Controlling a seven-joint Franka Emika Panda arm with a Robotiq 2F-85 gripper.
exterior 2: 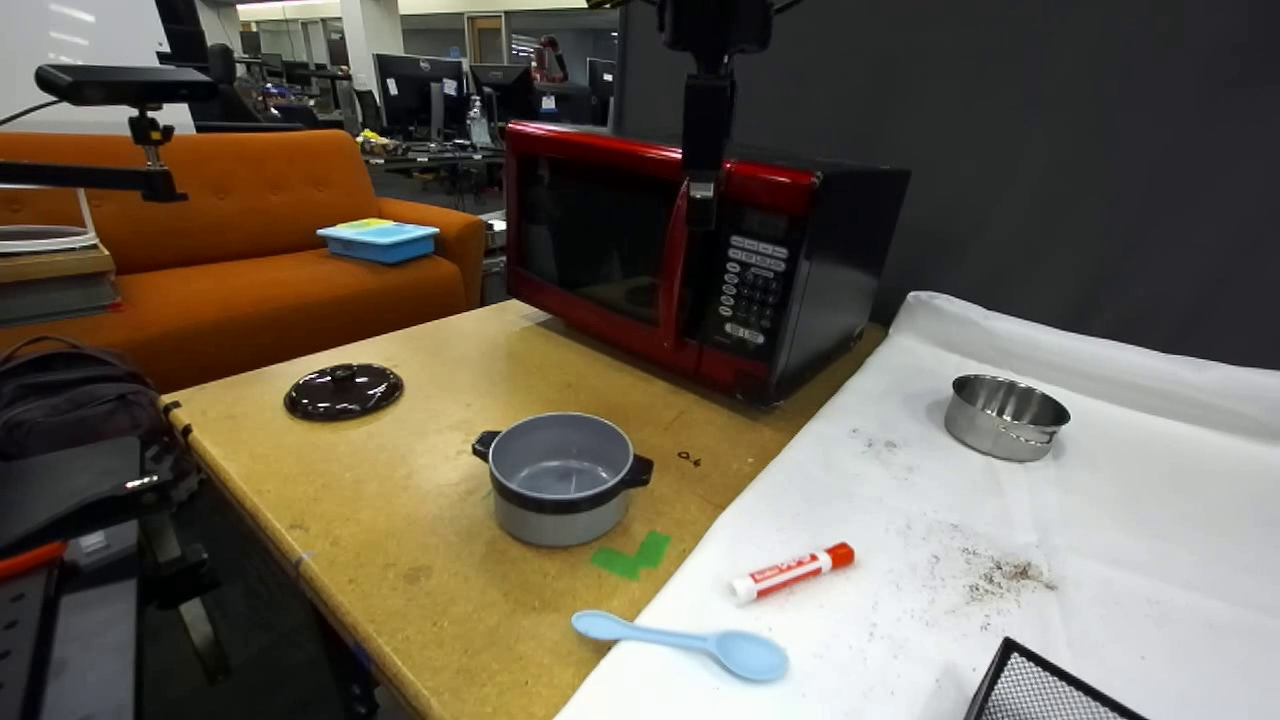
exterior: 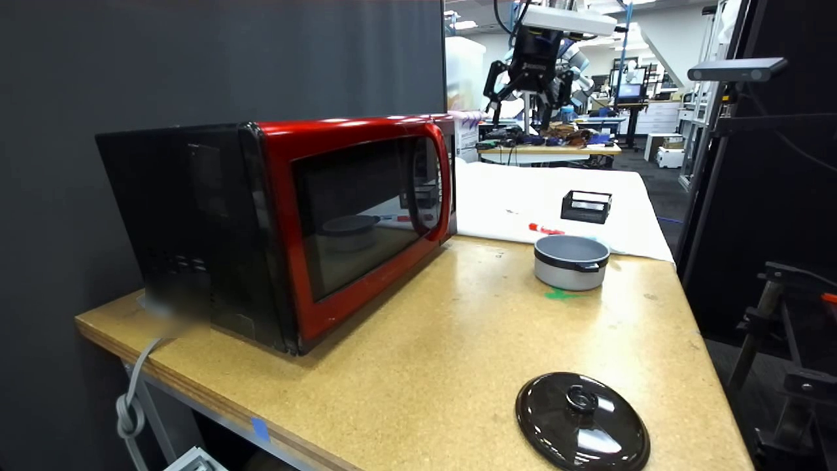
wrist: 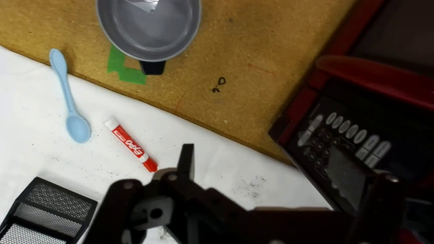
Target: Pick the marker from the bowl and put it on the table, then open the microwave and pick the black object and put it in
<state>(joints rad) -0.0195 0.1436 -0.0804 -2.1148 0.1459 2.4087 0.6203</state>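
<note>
A red-and-white Expo marker (wrist: 131, 144) lies flat on a white sheet (exterior 2: 880, 675), close to the line where the sheet meets the bare tan wood of the table (exterior: 458, 340). Near it, not touching, is a pale blue spoon (exterior 2: 740, 653), its handle end over the wood and its scoop on the sheet. The Robotiq gripper (exterior: 521, 120) hangs in mid-air, its two fingers spread well apart; in an exterior view it hides a strip of the red-fronted microwave (exterior 2: 610, 240). Also on the sheet are a black mesh desk organizer (wrist: 54, 200), near the marker, and a steel bowl (exterior 2: 990, 435), over on the microwave's side. On the wood, a grey two-handled pot (exterior 2: 560, 522) with a black band stands upright beside green tape (wrist: 134, 75). The microwave stands there too, door closed, with a curved red handle (exterior 2: 672, 270) next to its button panel (exterior 2: 757, 280). Well apart from the pot, a glossy dark lid (exterior: 585, 428) lies knob up. Beyond the table, an orange sofa (exterior 2: 240, 205) holds a blue box (exterior 2: 390, 250).
</note>
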